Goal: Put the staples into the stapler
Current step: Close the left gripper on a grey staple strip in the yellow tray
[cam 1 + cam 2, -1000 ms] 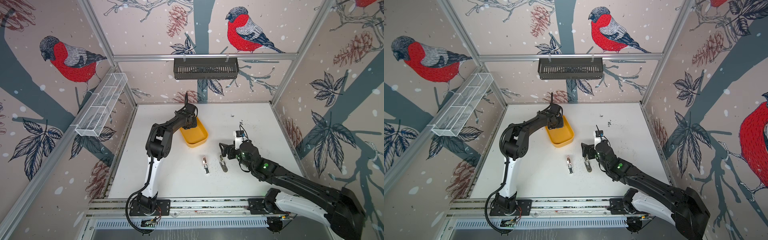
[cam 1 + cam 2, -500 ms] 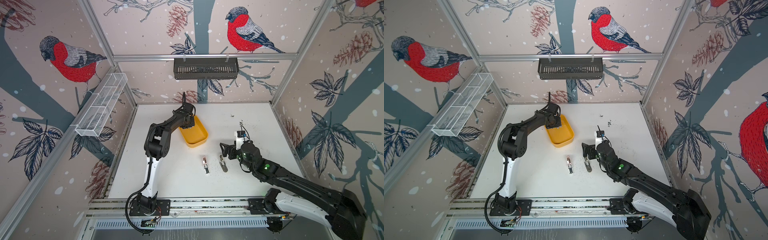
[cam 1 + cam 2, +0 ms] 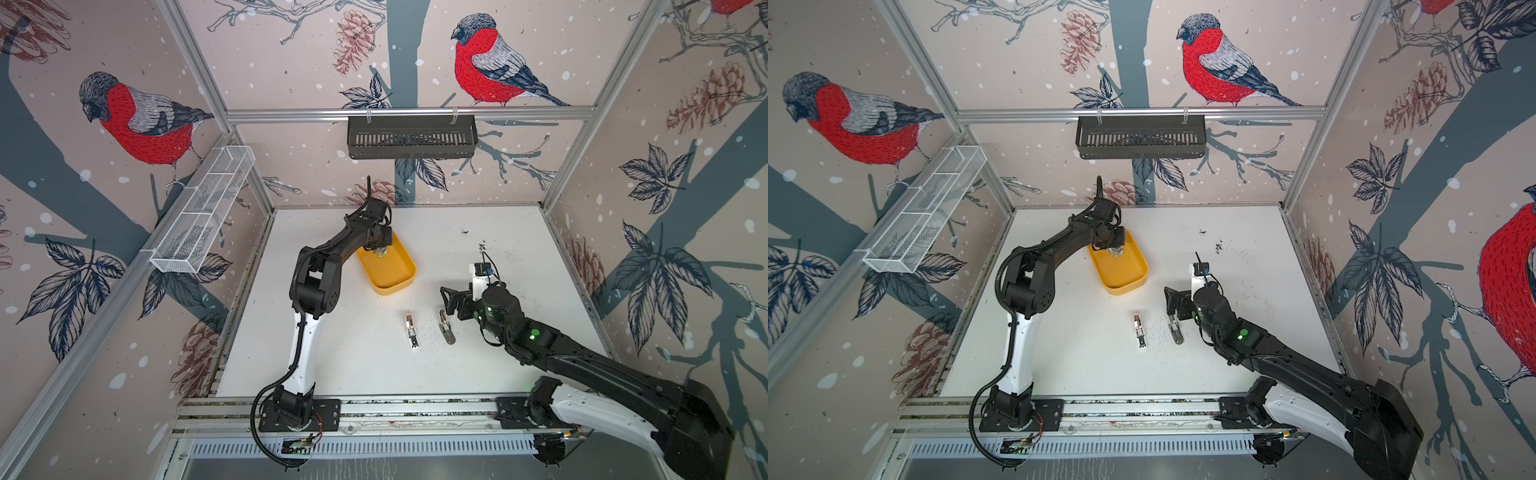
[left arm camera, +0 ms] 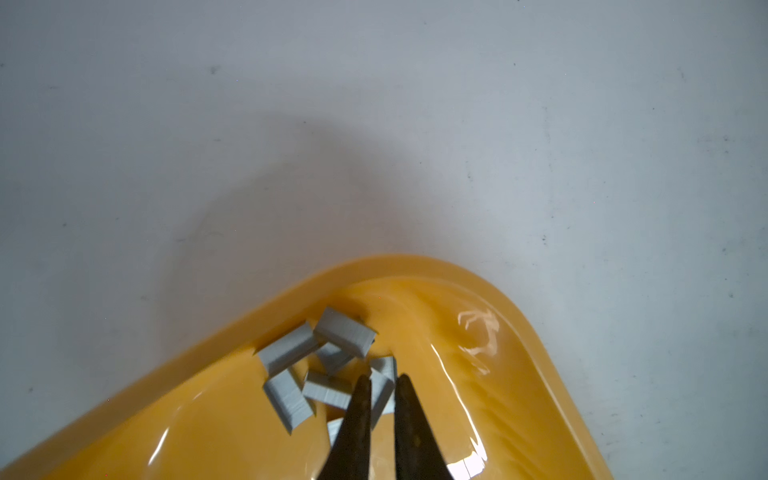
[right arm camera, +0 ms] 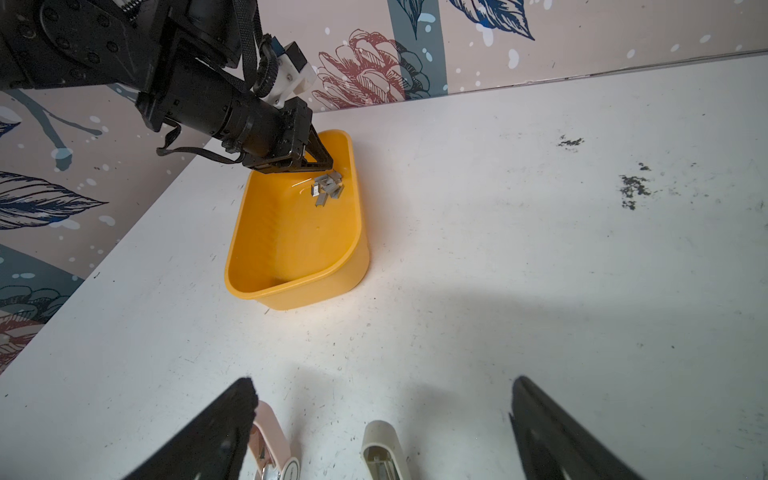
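Our left claw (image 4: 383, 378) reaches down into a corner of the yellow tray (image 4: 415, 266), because that is where the staples (image 4: 286, 349) sit in a loose heap against the tray wall. The claw is drawn narrow. One short grey strip sits in the slim gap between its two fingers (image 4: 359, 415), with the pads against its sides. We judge this a pinch on that strip, though we cannot tell whether it is firm enough to lift. The rest of the heap lies just beyond the tips and off to one side. Some strips touch the pinched one, so a neighbour may drag along when the claw rises.

Our right claw (image 5: 384, 384) hangs well above the table (image 5: 540, 249), fingers spread wide and nothing in them. We read this as waiting. The cream stapler (image 5: 382, 440) lies between its fingers and the pink stapler (image 5: 272, 432) just beside one finger, both on the table, so it can steady a stapler once a strip arrives. From the left claw the staplers are well apart, past the tray's opposite end, so the strip must cross that open stretch.
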`<state>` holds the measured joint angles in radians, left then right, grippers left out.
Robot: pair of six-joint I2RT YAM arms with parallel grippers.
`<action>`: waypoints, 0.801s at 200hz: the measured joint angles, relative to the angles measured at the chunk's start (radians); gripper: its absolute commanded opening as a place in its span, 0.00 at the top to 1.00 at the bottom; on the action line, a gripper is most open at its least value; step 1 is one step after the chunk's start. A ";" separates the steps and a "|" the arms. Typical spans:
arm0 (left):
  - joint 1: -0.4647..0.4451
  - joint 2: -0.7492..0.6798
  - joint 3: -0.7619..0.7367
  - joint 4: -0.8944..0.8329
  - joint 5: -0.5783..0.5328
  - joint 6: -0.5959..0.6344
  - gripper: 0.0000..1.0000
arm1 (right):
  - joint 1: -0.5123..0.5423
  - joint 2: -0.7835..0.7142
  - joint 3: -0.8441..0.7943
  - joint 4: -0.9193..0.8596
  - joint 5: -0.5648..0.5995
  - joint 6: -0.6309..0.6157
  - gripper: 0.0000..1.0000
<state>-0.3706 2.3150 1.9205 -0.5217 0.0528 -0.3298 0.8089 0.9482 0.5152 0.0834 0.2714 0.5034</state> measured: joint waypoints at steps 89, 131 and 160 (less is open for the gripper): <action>0.010 0.040 0.062 -0.058 0.022 0.049 0.86 | -0.009 0.002 -0.005 0.000 -0.001 0.003 0.04; 0.010 0.040 0.026 -0.068 0.024 0.049 0.84 | -0.011 0.006 -0.005 0.000 -0.001 0.017 0.04; 0.010 0.040 0.026 -0.068 0.024 0.050 0.82 | -0.011 0.006 -0.006 0.000 -0.001 0.017 0.04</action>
<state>-0.3611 2.3550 1.9465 -0.5900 0.0772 -0.2802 0.7979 0.9543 0.5087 0.0837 0.2703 0.5205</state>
